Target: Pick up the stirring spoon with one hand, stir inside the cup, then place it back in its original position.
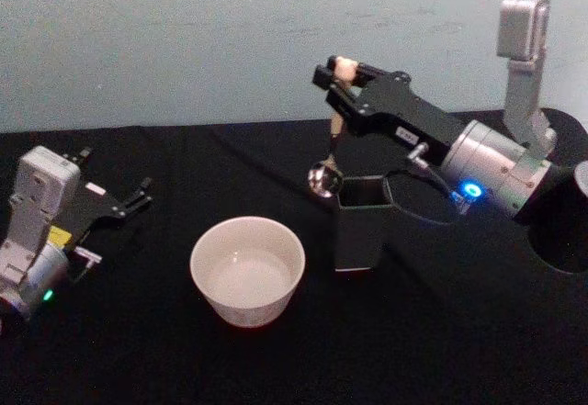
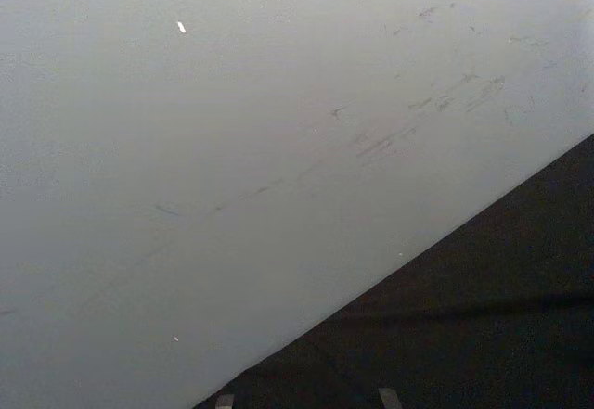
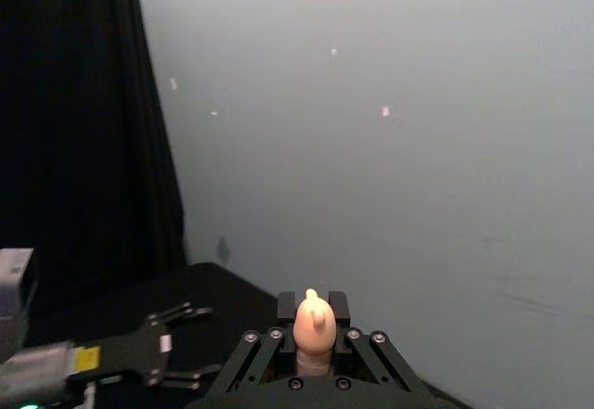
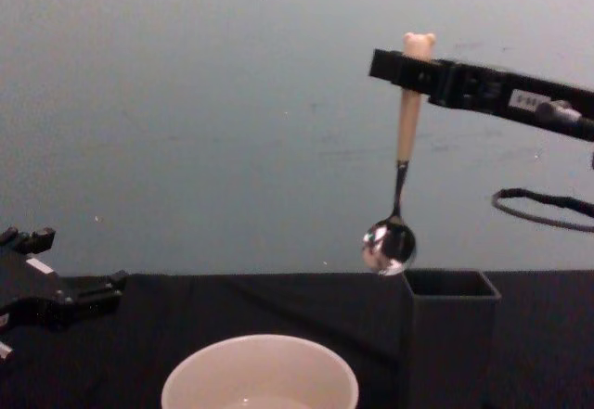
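Spoon (image 4: 406,140) hangs bowl-down from the raised right end effector (image 4: 408,68).

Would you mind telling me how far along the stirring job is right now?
Picked up: the right gripper grips the stirring spoon, hanging beside the holder rim. It is not in the cup, so stirring probably remains, then putting it back; the left gripper is parked at left.

There is one stirring spoon (image 4: 405,140), one cup (image 1: 243,309) and one dark square holder (image 1: 360,235), with a single black surface (image 1: 441,350). The hands number two: one left hand (image 1: 115,177) and one right hand (image 1: 342,73).
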Robot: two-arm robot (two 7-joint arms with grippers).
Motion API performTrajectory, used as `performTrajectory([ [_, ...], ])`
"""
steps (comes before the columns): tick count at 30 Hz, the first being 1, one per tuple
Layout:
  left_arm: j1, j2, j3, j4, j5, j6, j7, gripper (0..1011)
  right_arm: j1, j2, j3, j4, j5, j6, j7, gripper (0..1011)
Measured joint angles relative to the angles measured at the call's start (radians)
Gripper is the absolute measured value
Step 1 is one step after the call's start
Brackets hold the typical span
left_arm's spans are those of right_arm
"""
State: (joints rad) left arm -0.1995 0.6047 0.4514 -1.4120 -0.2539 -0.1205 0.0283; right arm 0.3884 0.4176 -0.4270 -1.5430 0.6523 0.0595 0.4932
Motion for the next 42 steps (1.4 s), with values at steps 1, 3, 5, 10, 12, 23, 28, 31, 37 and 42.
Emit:
performTrajectory([
  [1, 0.0, 0.0, 0.0, 0.0, 0.0, 0.0, 0.0, 1001, 0.001, -0.001, -0.005, -0.001, 0.0, 0.001, 0.002, 214],
  [3, 0.0, 0.0, 0.0, 0.0, 0.0, 0.0, 0.0, 1001, 0.001, -0.002, -0.014, -0.003, 0.001, 0.004, 0.007, 214],
  [5, 0.0, 0.0, 0.0, 0.0, 0.0, 0.0, 0.0, 1001, 0.003, -0.004, -0.027, -0.007, 0.004, 0.01, 0.013, 213],
  [10, 0.0, 0.0, 0.0, 0.0, 0.0, 0.0, 0.0, 1002, 0.004, -0.007, -0.051, -0.009, 0.012, 0.02, 0.021, 213],
  [12, 0.0, 0.0, 0.0, 0.0, 0.0, 0.0, 0.0, 1001, 0.004, -0.01, -0.063, -0.009, 0.013, 0.024, 0.022, 213],
  [23, 0.0, 0.0, 0.0, 0.0, 0.0, 0.0, 0.0, 1001, -0.006, -0.036, -0.123, 0.03, -0.029, -0.008, 0.019, 213],
  [28, 0.0, 0.0, 0.0, 0.0, 0.0, 0.0, 0.0, 1001, -0.008, -0.053, -0.139, 0.058, -0.054, -0.024, 0.018, 212],
  [31, 0.0, 0.0, 0.0, 0.0, 0.0, 0.0, 0.0, 1001, -0.009, -0.065, -0.147, 0.074, -0.07, -0.032, 0.017, 212],
  [37, 0.0, 0.0, 0.0, 0.0, 0.0, 0.0, 0.0, 1001, -0.014, -0.083, -0.161, 0.099, -0.109, -0.051, 0.014, 211],
  [42, 0.0, 0.0, 0.0, 0.0, 0.0, 0.0, 0.0, 1001, -0.015, -0.099, -0.171, 0.121, -0.14, -0.068, 0.016, 211],
])
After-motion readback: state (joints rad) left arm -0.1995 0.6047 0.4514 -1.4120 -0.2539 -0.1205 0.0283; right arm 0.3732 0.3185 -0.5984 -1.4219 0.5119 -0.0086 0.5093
